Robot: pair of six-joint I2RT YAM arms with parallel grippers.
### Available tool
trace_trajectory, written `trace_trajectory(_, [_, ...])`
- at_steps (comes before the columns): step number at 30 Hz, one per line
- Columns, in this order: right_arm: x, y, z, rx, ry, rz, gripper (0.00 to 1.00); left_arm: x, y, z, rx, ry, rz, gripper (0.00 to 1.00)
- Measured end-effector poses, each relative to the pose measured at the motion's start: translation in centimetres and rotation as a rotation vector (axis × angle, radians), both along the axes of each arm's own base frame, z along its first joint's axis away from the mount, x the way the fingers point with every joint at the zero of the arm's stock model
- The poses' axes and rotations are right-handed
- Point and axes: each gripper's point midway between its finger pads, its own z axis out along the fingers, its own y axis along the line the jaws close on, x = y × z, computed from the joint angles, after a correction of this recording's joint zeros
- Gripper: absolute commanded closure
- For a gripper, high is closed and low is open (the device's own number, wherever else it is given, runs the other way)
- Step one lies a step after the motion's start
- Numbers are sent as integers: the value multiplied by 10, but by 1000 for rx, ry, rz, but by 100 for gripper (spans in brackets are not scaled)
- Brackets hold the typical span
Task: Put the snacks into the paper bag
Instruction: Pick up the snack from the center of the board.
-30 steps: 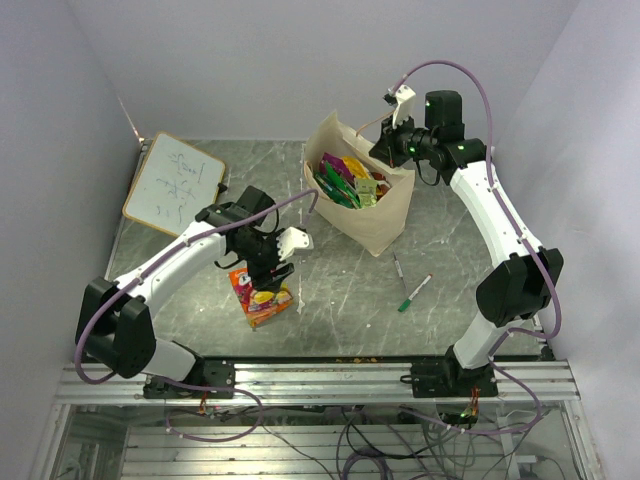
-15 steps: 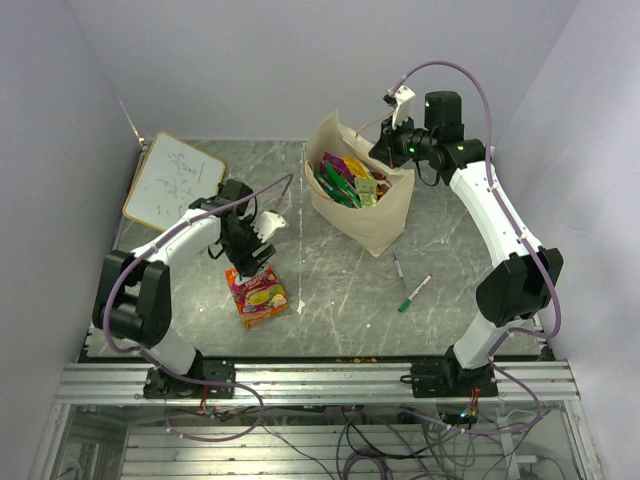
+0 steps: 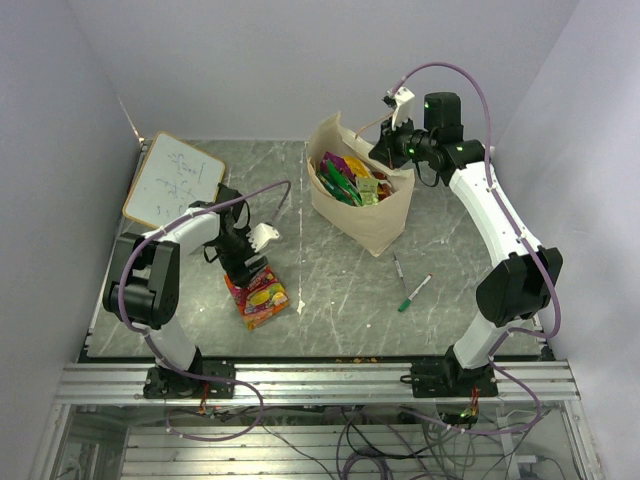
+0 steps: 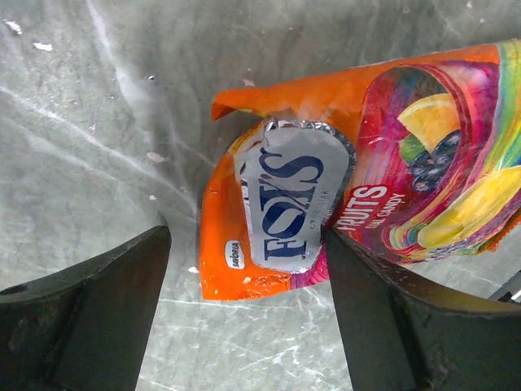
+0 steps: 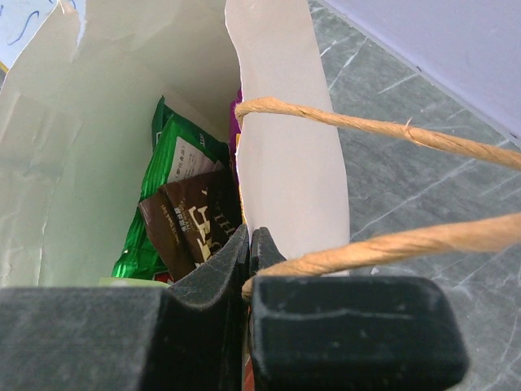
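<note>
Left tool (image 4: 244, 277) released, straddling orange bag (image 4: 366, 187)

Its jaws stood spread either side of the bag's near end. The bag lay flat on the table (image 4: 98, 122), well apart from the paper bag (image 5: 285, 163), whose rim the right tool (image 5: 248, 244) clenched. Risk: the slick flat foil could slip the pinch, or the fingers could scrape the table.

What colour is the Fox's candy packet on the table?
Fox's candy packet: mainly orange, silver logo patch, colourful fruit picture; clearest in the left wrist view.
</note>
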Motion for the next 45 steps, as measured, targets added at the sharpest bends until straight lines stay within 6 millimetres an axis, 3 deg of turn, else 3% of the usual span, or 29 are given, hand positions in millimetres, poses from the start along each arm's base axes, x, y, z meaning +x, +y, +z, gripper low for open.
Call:
trace_trajectory(7, [0,0,0,-1,0,-2,100,-10,-7,-4,-44,42,6,38])
trace_trajectory(19, [2,1,-5,-2,10,2,100,-24,-13,3,-84,79,25,87])
trace_trajectory(22, [3,1,-5,-2,12,2,100,-25,-12,9,-78,87,25,93])
trace_trajectory(27, [3,1,-3,-1,7,2,100,-21,-11,27,-68,81,13,93])
trace_trajectory(32, [3,2,0,2,6,5,100,-10,-13,66,-83,7,-1,93])
trace_trajectory(37, [2,3,0,8,8,13,100,4,-16,122,-115,-121,-10,93])
trace_trajectory(45, [-1,7,1,20,15,28,100,28,-13,238,-154,-453,22,93])
